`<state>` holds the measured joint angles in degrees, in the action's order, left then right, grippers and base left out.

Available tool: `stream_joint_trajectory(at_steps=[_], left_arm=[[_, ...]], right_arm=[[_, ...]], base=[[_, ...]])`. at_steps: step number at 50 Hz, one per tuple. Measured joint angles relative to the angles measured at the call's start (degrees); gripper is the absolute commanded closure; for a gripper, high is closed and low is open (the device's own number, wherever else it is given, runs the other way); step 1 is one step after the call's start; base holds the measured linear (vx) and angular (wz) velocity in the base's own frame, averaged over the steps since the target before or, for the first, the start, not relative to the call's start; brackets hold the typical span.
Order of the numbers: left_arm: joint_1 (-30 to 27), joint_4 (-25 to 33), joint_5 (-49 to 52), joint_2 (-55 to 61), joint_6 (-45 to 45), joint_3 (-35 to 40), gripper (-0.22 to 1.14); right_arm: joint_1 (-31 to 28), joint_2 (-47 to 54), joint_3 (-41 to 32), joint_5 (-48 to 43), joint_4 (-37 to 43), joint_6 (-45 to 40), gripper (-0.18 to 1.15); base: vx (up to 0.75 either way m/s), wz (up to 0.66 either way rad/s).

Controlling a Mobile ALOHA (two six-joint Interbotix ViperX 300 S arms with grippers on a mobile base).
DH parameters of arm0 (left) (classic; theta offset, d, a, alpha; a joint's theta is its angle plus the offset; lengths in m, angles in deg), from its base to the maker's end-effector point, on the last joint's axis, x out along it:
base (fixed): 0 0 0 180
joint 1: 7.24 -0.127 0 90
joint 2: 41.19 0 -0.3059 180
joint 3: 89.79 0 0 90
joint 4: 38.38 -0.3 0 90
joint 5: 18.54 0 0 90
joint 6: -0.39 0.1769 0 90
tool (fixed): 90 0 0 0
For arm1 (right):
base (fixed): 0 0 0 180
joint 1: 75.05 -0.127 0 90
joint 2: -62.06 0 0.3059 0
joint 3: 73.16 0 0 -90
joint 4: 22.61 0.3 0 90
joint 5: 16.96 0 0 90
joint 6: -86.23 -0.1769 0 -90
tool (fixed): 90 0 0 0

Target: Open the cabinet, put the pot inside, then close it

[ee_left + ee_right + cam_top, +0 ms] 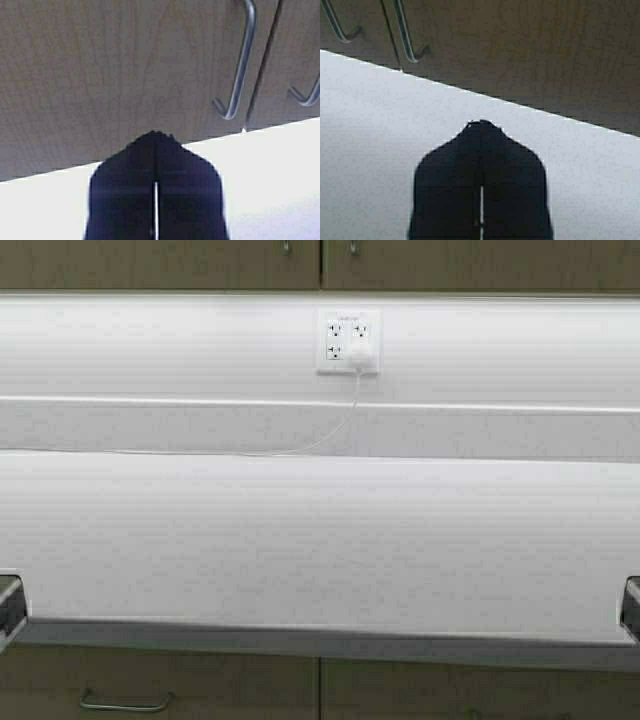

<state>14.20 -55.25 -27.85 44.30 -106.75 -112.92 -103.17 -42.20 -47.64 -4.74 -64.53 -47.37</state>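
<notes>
While the white countertop (320, 540) is filling most of the high view, the cabinet (320, 262) is being shown only as a tan strip along the top edge, its two doors shut and the tips of their handles peeking in at top centre. An outlet (348, 342) with a white plug and cord is being seen on the wall just below it. The pot is not being shown in any view. Only slivers of the two arms are being caught at the lower left and lower right edges.

In the left wrist view, the left gripper (155, 137) is being held clenched, nothing between its fingers, in the lower centre. A slim metal handle (239, 65) is being shown at the upper right, beside the seam between the doors.

In the right wrist view, the right gripper (480, 124) is likewise being kept clenched and empty, with the door handles at the upper left.

The door is being judged stiff and light on its hinges; the thin, smooth handle is probably best pinched across its middle.
</notes>
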Motion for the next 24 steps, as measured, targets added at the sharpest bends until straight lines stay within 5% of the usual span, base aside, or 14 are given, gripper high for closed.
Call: stream_joint_trajectory(at_steps=[24], left_arm=[[0.00, 0.00, 0.00, -0.09, -0.09, -0.09, 0.88]], right_arm=[[0.00, 0.00, -0.09, 0.09, 0.00, 0.00, 0.90]], base=[[0.00, 0.00]])
